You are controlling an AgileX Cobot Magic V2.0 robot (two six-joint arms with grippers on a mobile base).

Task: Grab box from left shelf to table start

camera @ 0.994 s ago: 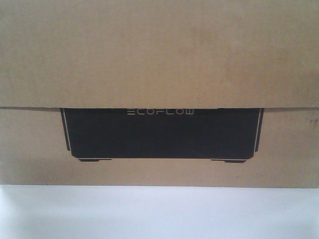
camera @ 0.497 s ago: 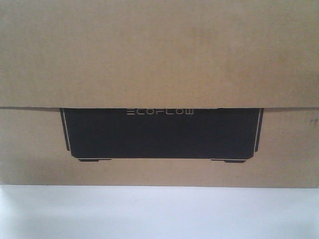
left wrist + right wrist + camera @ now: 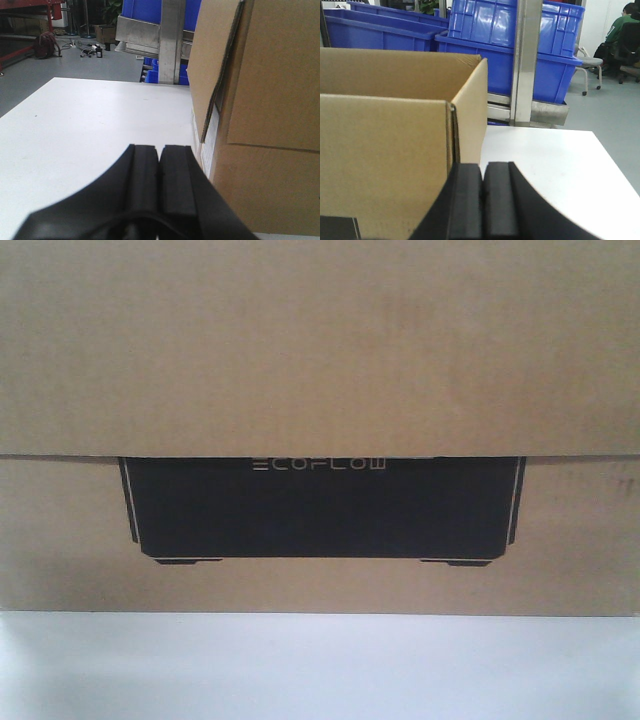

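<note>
Front-facing: matte corrugated box [image 3: 320, 350] on smooth table [image 3: 320, 665]

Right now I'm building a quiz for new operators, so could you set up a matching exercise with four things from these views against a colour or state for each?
Things:
1. box
2. table
3. bins
4. left hand

Colour or state:
A. blue plastic, stacked behind the steel upright
B. shut, pads pressed together beside the carton
C. brown cardboard, resting on the white surface
D. white and flat, bare in front of the hand

Pairs: 1-C, 2-D, 3-A, 4-B
</note>
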